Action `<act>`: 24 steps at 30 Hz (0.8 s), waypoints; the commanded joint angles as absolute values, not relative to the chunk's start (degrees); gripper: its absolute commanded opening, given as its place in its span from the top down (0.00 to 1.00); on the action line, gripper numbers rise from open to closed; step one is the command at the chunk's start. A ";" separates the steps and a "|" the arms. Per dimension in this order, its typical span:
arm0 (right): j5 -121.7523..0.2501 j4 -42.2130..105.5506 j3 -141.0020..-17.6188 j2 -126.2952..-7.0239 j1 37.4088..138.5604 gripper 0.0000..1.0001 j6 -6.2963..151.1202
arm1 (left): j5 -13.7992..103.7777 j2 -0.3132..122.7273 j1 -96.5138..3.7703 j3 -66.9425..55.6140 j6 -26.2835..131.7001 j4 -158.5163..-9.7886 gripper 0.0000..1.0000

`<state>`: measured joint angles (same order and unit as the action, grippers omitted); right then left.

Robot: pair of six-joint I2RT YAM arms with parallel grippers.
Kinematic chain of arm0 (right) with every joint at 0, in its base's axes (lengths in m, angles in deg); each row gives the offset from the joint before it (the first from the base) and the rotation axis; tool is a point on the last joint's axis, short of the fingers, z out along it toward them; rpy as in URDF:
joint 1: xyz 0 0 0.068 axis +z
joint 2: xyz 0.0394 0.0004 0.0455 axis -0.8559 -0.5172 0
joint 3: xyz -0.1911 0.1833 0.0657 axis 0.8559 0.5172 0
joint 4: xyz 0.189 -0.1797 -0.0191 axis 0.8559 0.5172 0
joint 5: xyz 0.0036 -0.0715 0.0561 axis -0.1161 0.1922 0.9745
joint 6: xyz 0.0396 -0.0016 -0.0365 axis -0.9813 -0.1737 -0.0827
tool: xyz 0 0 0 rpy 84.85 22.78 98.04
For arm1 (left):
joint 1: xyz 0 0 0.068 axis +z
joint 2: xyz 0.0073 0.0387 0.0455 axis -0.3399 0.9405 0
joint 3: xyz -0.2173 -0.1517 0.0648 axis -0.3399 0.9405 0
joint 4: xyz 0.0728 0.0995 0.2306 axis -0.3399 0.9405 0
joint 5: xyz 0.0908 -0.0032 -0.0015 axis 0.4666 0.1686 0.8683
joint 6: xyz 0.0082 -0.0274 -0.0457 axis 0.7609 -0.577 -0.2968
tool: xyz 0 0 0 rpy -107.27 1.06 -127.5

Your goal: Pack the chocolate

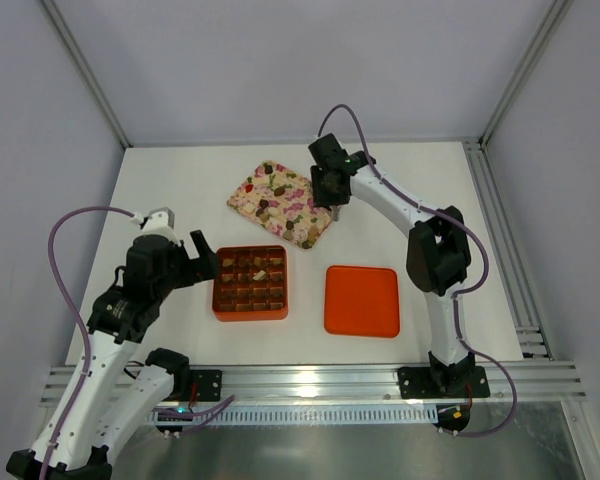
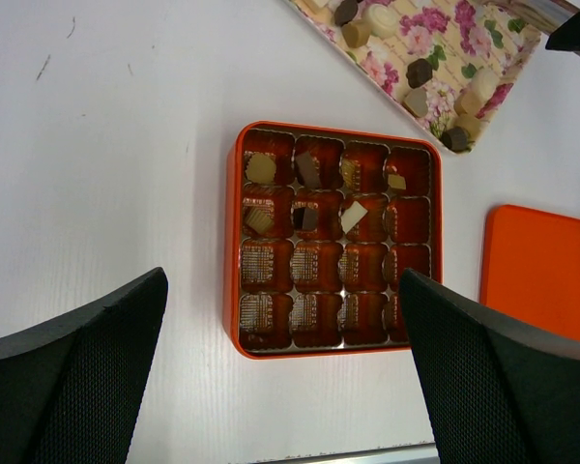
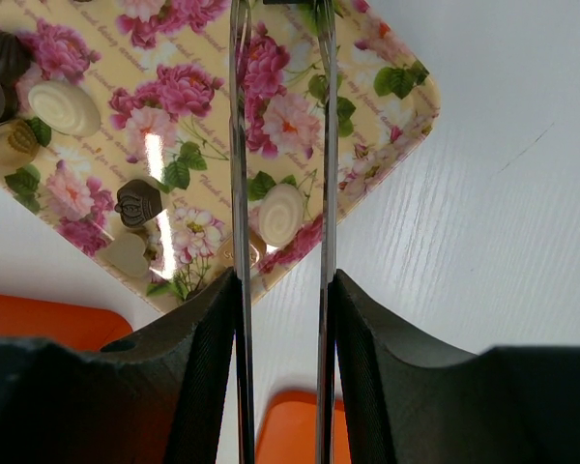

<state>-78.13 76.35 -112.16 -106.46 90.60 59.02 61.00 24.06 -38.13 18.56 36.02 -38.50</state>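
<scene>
Table (image 1: 180, 180): both arms work over it.

Flowered tray (image 3: 396, 97): its corner lies directly under the right pincer (image 3: 282, 285), probably because this is the supply to pick from.

Orange box (image 2: 234, 242): just ahead of and below the left pincer (image 2: 282, 280). That one hangs released, jaws wide apart and holding nothing. I judge it is waiting, or ready to steady the box.

Orange lid (image 2: 541, 271): one, lying flat to the right of the left pincer, beside the box and not touching it. It is off so the cells are reachable.

Metal tongs (image 3: 240, 145): one pair, clenched between the right pincer's fingers and reaching out over the tray. A fine tool suits such small pieces. The tips are out of view, so I cannot tell whether they carry anything.

Chocolate (image 2: 261, 167): the box has sixteen cells. Seven look filled, all in the two rows farthest from the left pincer, and nine are bare. More lie loose on the tray (image 3: 65, 106); six are clear below the right pincer, and the rest cannot be counted.
</scene>
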 commanded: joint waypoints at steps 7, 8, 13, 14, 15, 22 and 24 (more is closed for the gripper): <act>-80.96 75.46 -115.12 -107.04 90.76 0.55 59.27 | 60.28 24.47 -38.24 17.81 36.08 -39.51 0.00; -81.05 75.55 -115.47 -107.74 90.85 0.55 59.45 | 60.37 24.47 -38.24 17.90 36.16 -39.51 0.00; -81.75 76.86 -118.28 -109.77 90.76 0.55 60.33 | 60.28 24.65 -38.33 17.90 36.08 -39.51 0.00; -81.75 77.04 -118.37 -109.86 90.76 0.55 60.50 | 60.28 24.56 -38.24 17.81 36.16 -39.42 0.00; -81.93 77.13 -118.55 -110.20 90.76 0.55 60.68 | 60.28 24.65 -38.24 17.90 36.08 -39.51 0.00; -82.89 77.13 -118.72 -110.82 90.76 0.56 62.00 | 60.28 24.74 -38.24 17.81 36.08 -39.42 0.00; -83.33 77.13 -119.07 -111.09 90.76 0.56 62.44 | 60.28 24.74 -38.24 17.90 36.16 -39.51 0.00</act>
<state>-80.64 77.46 -116.08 -110.70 90.67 60.94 60.69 24.70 -38.13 18.56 36.04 -38.50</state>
